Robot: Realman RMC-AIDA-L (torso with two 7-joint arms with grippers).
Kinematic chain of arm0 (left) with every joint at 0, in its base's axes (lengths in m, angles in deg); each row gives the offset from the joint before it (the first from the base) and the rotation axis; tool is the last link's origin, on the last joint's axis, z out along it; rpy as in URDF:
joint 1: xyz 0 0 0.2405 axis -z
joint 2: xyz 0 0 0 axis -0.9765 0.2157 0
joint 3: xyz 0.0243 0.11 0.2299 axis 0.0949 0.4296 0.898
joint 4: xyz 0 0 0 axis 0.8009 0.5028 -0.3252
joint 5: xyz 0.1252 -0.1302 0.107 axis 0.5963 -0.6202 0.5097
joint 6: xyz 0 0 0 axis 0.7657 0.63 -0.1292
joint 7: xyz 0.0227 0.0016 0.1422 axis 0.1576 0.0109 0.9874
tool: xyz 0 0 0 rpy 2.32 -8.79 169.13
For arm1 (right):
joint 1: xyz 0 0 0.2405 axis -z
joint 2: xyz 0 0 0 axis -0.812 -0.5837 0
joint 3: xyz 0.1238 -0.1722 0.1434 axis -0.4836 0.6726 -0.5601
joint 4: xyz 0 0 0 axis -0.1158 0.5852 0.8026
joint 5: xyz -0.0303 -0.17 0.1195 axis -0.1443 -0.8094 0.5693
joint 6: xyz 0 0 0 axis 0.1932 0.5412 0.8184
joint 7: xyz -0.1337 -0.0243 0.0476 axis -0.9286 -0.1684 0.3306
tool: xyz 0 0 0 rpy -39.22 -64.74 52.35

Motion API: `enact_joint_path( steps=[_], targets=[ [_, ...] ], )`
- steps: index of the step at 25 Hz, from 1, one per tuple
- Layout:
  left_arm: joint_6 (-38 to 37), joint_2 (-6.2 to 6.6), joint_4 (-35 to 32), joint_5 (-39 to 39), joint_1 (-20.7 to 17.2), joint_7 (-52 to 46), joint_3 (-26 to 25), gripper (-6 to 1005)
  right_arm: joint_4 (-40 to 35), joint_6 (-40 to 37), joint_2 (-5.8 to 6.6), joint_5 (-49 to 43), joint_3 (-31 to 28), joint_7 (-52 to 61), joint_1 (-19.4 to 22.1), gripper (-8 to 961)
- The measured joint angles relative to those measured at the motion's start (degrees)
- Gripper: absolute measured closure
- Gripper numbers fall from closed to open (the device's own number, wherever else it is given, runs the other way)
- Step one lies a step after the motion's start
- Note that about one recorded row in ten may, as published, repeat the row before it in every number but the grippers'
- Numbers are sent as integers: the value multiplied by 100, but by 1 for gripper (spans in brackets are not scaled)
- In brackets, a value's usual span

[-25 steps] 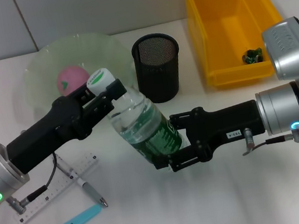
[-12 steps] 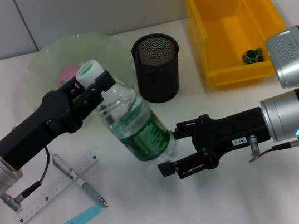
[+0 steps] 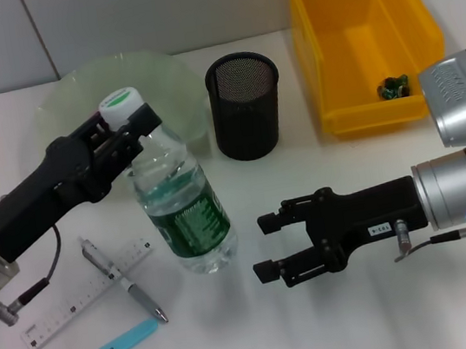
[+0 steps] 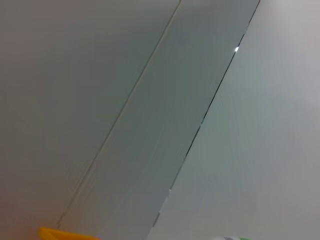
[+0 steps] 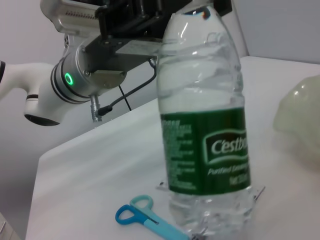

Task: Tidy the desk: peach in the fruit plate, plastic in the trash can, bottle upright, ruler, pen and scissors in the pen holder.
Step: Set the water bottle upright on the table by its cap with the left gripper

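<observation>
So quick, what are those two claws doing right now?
Left end effector: closed on the bottle, at its cap.
Right end effector: open, holding nothing, beside the bottle.

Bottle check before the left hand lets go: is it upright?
Upright: the bottle is held above the desk, cap up.

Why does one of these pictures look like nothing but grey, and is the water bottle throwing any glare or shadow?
The left wrist view points at a plain wall, so only grey panels with thin seams show, plus a yellow sliver at its edge. In the right wrist view the bottle fills the frame, with pale highlights on its clear ribs. In the head view a soft shadow lies on the desk under the right gripper.
</observation>
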Motion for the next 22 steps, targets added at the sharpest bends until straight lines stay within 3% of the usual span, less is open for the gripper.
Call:
enact_joint_path(
  steps=[22],
  targets=[
    [-21, 30, -981, -90, -729, 1129, -234, 555, -86, 149, 3, 24, -61, -58, 175, 136]
  ],
)
